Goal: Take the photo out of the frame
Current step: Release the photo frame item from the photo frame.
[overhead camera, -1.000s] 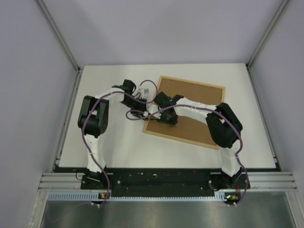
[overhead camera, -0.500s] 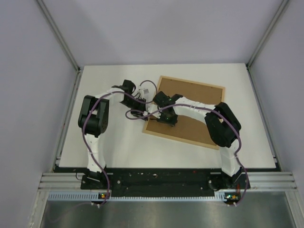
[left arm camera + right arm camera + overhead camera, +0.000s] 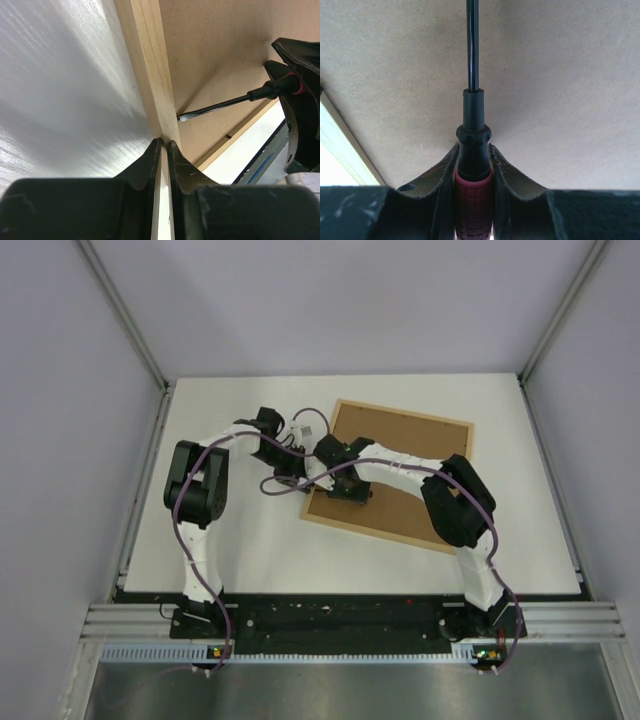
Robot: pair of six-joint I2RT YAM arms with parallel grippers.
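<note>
The frame [image 3: 400, 416] lies face down on the table, its plain brown backing board [image 3: 415, 445] facing up. The photo is hidden. My left gripper [image 3: 164, 144] is shut on the pale wooden rim [image 3: 147, 65] at the frame's left edge [image 3: 310, 472]. My right gripper [image 3: 473, 150] is shut on a screwdriver [image 3: 472, 130] with a red handle, low over the board [image 3: 560, 75]. In the left wrist view the screwdriver's dark shaft [image 3: 225, 103] reaches across the board, and its tip touches the inner side of the rim.
White tabletop [image 3: 240, 540] surrounds the frame. The right forearm crosses over the frame and the left one reaches to its left edge, their grippers close together, with purple cables [image 3: 285, 480] looping between them. Grey walls and metal rails [image 3: 140, 480] bound the table.
My left gripper's jaws have closed onto the frame's rim. The right arm has shifted slightly left with the screwdriver, its elbow moving left too.
</note>
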